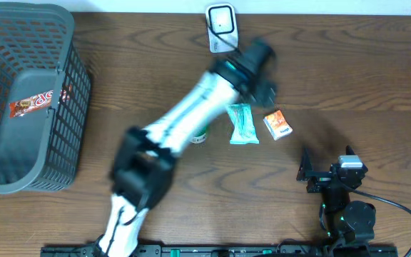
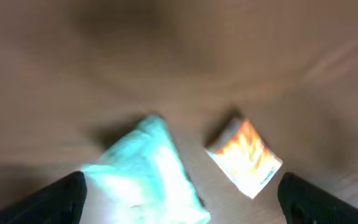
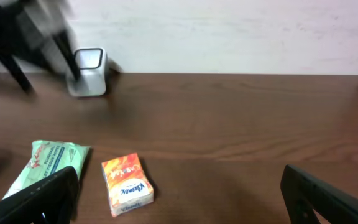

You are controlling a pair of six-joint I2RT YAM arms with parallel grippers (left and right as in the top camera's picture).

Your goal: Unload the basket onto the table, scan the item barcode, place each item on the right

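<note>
A white barcode scanner [image 1: 221,27] stands at the table's far edge and also shows in the right wrist view [image 3: 91,71]. A pale green packet [image 1: 243,123] and a small orange tissue pack [image 1: 277,123] lie side by side mid-table. My left gripper [image 1: 262,68] is blurred above and behind them, close to the scanner. In its own view the left gripper [image 2: 182,202] is open, with the green packet [image 2: 148,174] and the orange pack [image 2: 246,157] on the wood below. My right gripper [image 3: 179,199] is open and empty, short of the orange pack [image 3: 127,183] and green packet [image 3: 48,165].
A grey plastic basket [image 1: 63,86] fills the left side, with a wrapped snack bar [image 1: 31,103] in it. A small green-and-white object [image 1: 200,135] lies partly under the left arm. The right arm [image 1: 341,193] rests at the near right edge.
</note>
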